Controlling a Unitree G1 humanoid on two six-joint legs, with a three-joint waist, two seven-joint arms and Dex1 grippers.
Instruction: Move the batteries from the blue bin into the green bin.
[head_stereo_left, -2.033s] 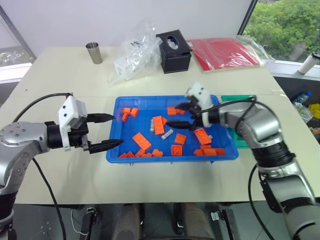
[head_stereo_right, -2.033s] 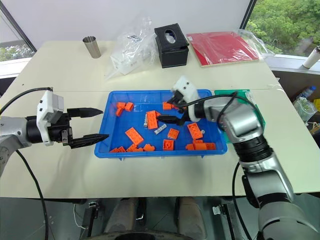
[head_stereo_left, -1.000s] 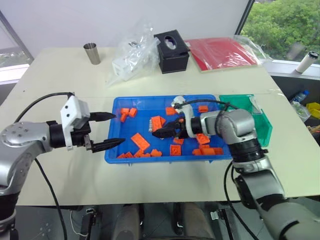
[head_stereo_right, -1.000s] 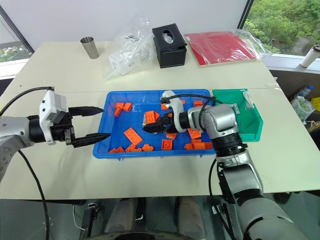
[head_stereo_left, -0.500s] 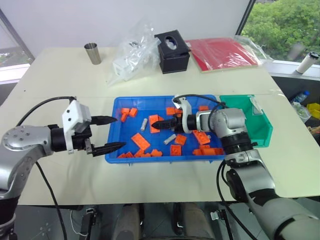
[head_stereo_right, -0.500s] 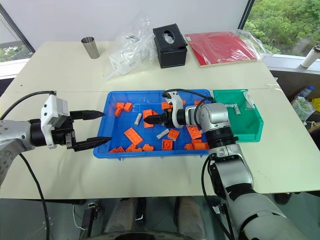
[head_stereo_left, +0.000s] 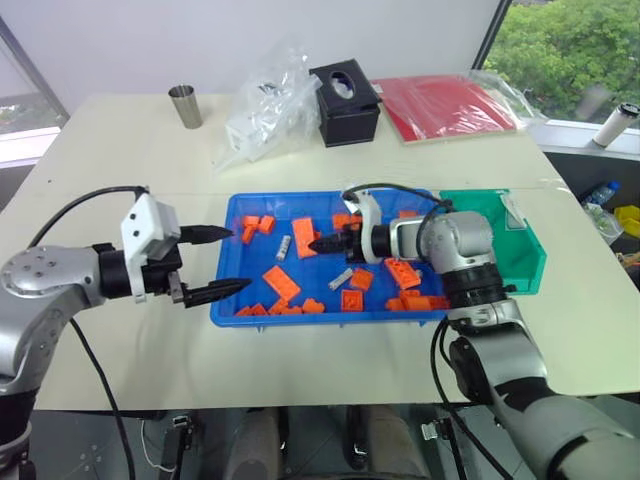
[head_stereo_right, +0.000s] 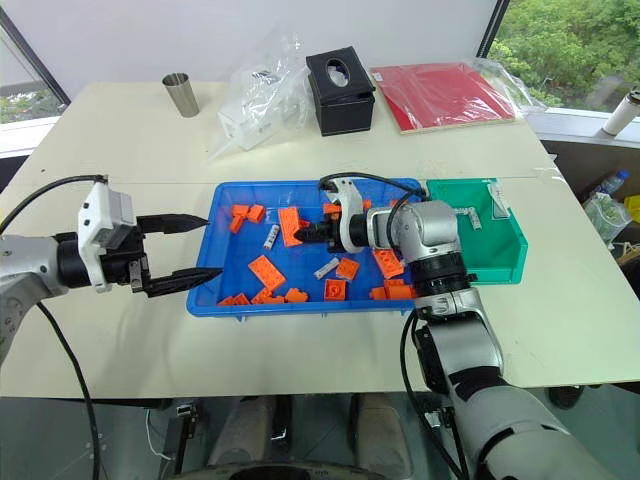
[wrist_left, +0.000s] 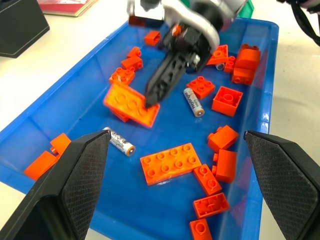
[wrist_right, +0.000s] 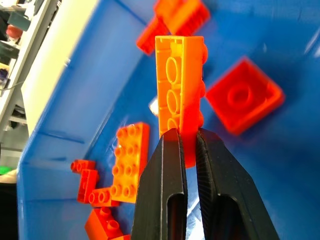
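Note:
The blue bin (head_stereo_left: 330, 317) lies mid-table with orange bricks and three batteries in it: one battery (head_stereo_left: 285, 246) near the back left, another (head_stereo_left: 343, 277) in the middle, a third partly under a brick at the right. My right gripper (wrist_right: 186, 137) reaches into the bin from the right and is shut on the edge of a long orange brick (wrist_right: 177, 90), which is held tilted above the floor (wrist_left: 131, 105). My left gripper (head_stereo_left: 237, 260) hovers open at the bin's left rim, its fingers (wrist_left: 75, 190) empty. The green bin (head_stereo_right: 500, 250) stands against the blue bin's right side.
Behind the blue bin stand a black tissue box (head_stereo_left: 348, 102), a crumpled clear plastic bag (head_stereo_left: 265, 105), a metal cup (head_stereo_left: 184, 105) and a red folder (head_stereo_left: 447, 105). Bare table surrounds the left gripper and runs along the front edge.
My right gripper has gone from open to shut on the long orange brick and has lifted it a little toward the bin's back. The left arm has stayed put.

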